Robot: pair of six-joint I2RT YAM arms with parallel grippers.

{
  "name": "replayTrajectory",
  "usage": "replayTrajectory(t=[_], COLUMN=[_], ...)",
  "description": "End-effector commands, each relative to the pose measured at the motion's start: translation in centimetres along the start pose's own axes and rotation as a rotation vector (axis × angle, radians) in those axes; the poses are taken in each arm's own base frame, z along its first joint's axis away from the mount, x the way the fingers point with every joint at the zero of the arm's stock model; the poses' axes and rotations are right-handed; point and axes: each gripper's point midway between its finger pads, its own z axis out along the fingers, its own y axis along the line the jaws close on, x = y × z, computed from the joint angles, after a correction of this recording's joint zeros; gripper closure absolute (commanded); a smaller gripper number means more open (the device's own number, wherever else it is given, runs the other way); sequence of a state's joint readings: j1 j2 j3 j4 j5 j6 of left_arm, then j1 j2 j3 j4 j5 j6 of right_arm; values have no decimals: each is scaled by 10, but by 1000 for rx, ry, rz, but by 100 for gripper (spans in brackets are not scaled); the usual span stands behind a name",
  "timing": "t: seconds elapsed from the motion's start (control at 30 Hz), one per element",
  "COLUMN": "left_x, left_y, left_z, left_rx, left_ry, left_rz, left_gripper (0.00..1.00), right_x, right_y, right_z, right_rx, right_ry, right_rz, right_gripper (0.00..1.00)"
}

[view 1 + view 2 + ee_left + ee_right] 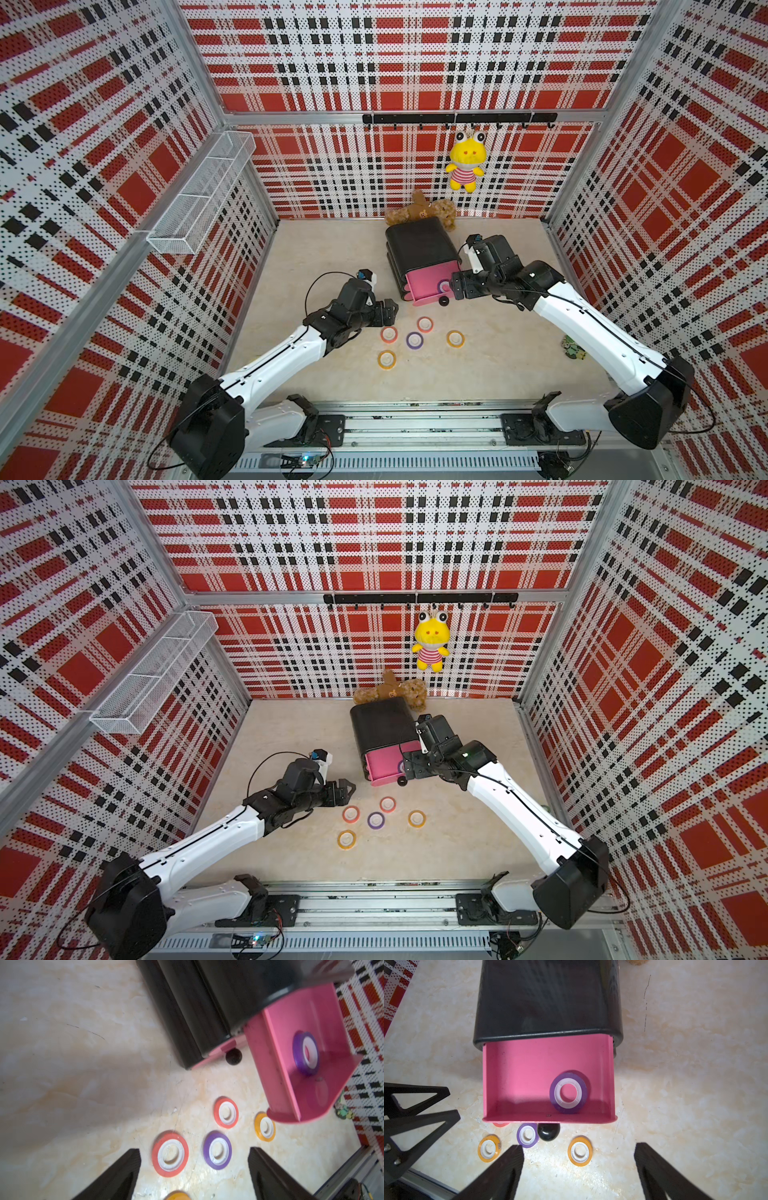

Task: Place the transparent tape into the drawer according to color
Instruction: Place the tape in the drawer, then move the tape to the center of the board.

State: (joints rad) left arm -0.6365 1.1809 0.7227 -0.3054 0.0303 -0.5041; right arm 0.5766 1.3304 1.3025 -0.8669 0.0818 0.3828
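5 tape rings [409,340] on the tabletop [332,249], 1 purple ring [566,1108] in the open top drawer [519,1068]
Left tool [193,1150] gapes empty by the rings; right tool [578,1146], wide and empty, hangs over the drawer. Rings look light, stiff, slick: pinch across the outer rim.

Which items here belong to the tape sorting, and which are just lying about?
Job: black cabinet, its open pink drawer, purple tape inside, loose purple tape, two red-orange tapes, two yellow-orange tapes.
Lying about: frog plush, brown teddy, wire basket, hook rail, small green object.
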Motion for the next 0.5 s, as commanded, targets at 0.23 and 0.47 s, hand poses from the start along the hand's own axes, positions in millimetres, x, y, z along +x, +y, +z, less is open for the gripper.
replayTrajectory(t=[0.23,0.47], left_x=[49,69], left_y=[-27,-46], left_z=[10,32], left_rx=[-116,-163], left_ry=[131,178], left_rz=[258,399], left_gripper=[11,11], right_x=[7,8], right_y=[-19,-30], right_z=[-16,-27], right_rx=[-17,-9], right_ry=[-36,-63], right_rz=[52,71], right_gripper=[8,7])
